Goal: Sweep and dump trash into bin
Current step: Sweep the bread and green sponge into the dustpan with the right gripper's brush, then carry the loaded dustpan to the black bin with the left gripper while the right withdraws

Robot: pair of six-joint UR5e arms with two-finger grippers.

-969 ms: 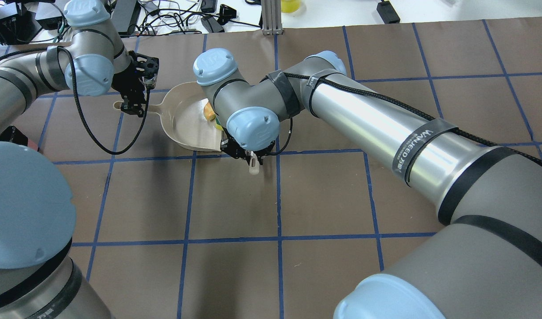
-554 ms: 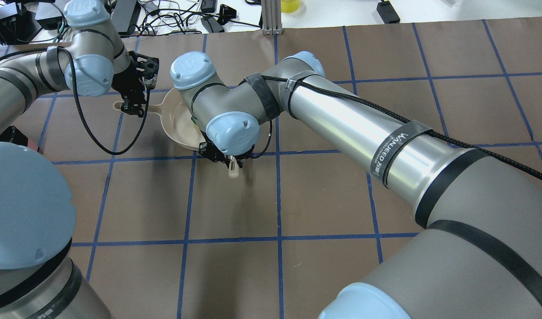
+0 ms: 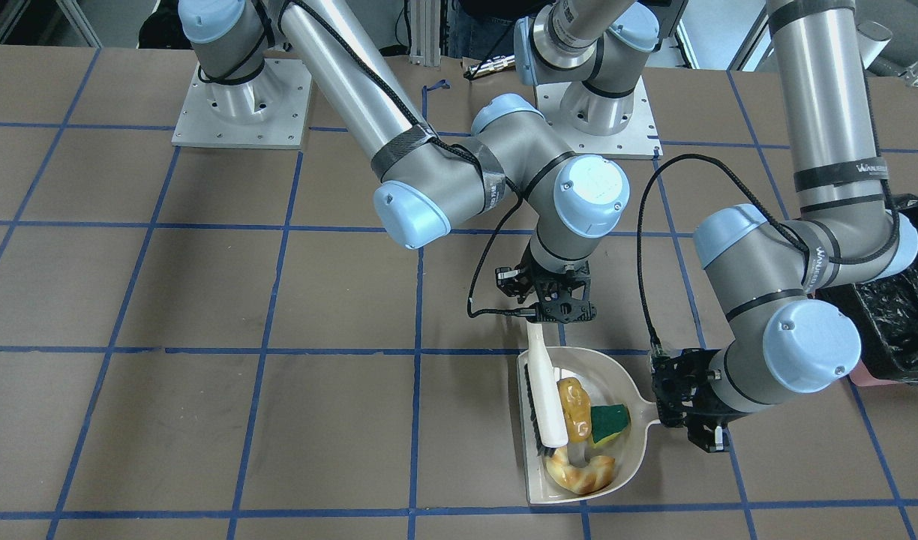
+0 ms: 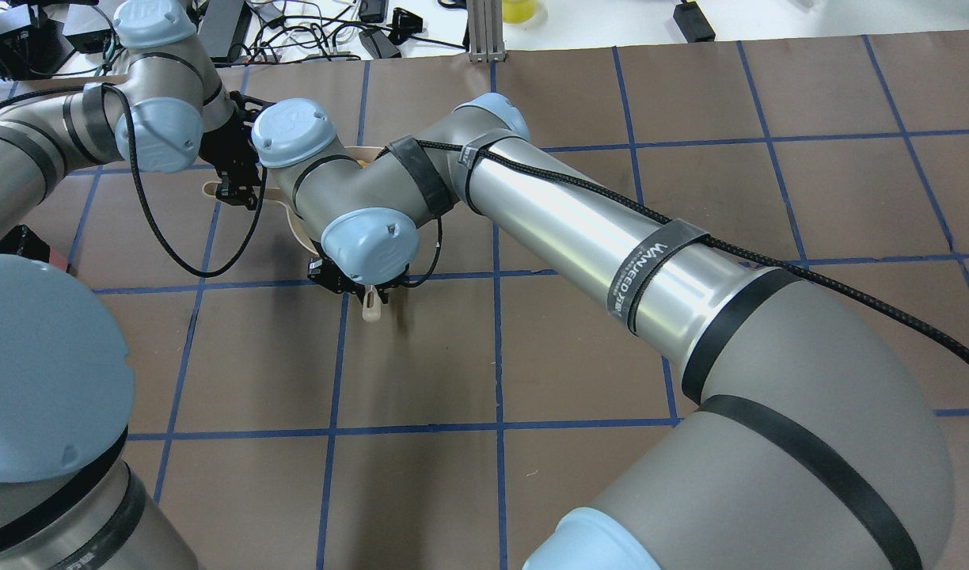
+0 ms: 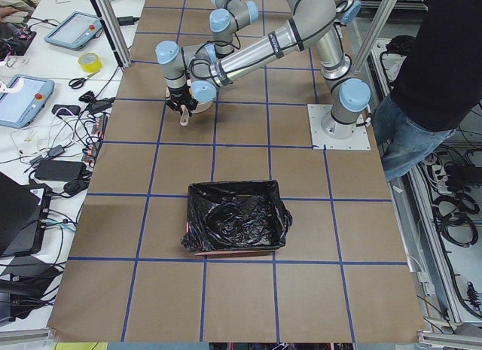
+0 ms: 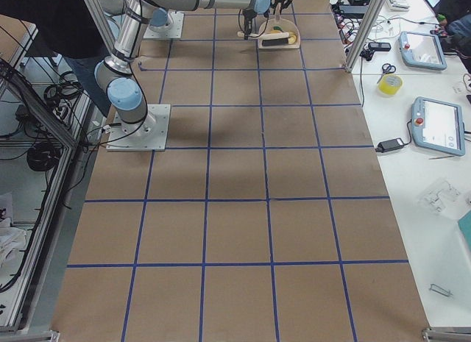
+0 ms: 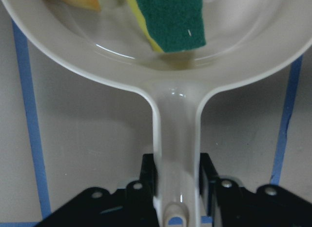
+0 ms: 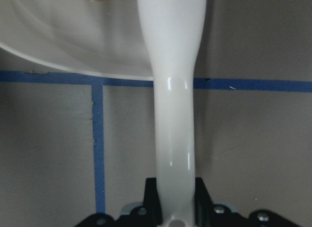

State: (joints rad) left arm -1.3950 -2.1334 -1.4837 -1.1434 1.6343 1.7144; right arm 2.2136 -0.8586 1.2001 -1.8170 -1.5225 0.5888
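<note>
The left gripper (image 3: 688, 421) clamps the handle of the beige plastic dustpan (image 3: 628, 451). The right gripper (image 3: 553, 315) clamps the white brush (image 3: 547, 405) beside the pan's trash (image 3: 607, 423).

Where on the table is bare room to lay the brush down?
Free: the table squares on the robot's right of the dustpan. Crowded: between dustpan and bin, where the left claw grips the handle.

From overhead, the big grey right arm (image 4: 532, 206) covers nearly all of the beige plastic dustpan (image 4: 210, 188) and what lies in it. The left wrist view's top edge cuts off the green-and-yellow sponge block (image 7: 170, 17). The right wrist view cuts off the white brush (image 8: 173, 114) above its handle. The front view's right edge cuts the pink box lined with a black bag (image 3: 909, 315).
</note>
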